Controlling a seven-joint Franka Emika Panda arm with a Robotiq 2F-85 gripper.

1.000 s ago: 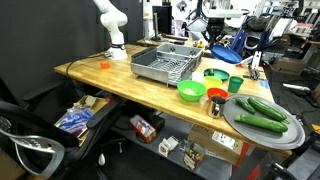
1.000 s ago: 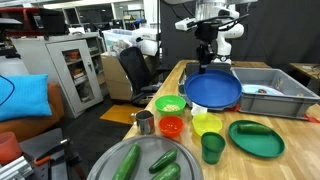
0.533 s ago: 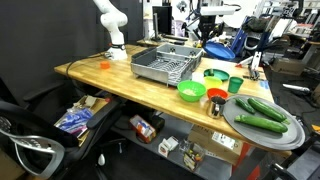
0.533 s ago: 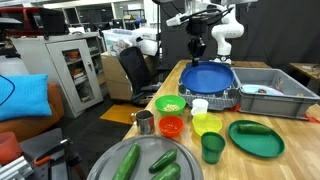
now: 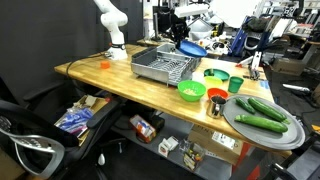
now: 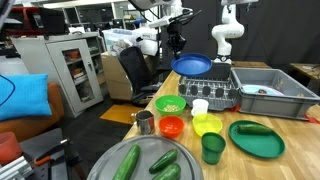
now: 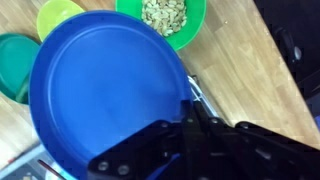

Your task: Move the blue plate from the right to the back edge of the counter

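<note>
The blue plate (image 5: 192, 46) hangs in the air above the counter (image 5: 100, 82), beside the grey dish rack (image 5: 165, 66). It also shows in an exterior view (image 6: 192, 66) above the far part of the counter (image 6: 180, 88). My gripper (image 5: 184, 34) (image 6: 178, 46) is shut on the plate's rim. In the wrist view the blue plate (image 7: 100, 95) fills the frame, with my gripper's fingers (image 7: 190, 112) clamped on its edge, over the wooden counter (image 7: 245, 60).
The green bowl of seeds (image 6: 172, 104) (image 7: 165, 15), a yellow bowl (image 6: 207, 124), a green plate (image 6: 256, 138), a green cup (image 6: 212, 147), an orange bowl (image 6: 171, 126) and a grey tray of cucumbers (image 5: 262, 120) crowd one end. The dish rack (image 6: 215, 84) fills the middle.
My gripper has carried the blue plate through the air, leftward in both exterior views, towards the counter's far side.
</note>
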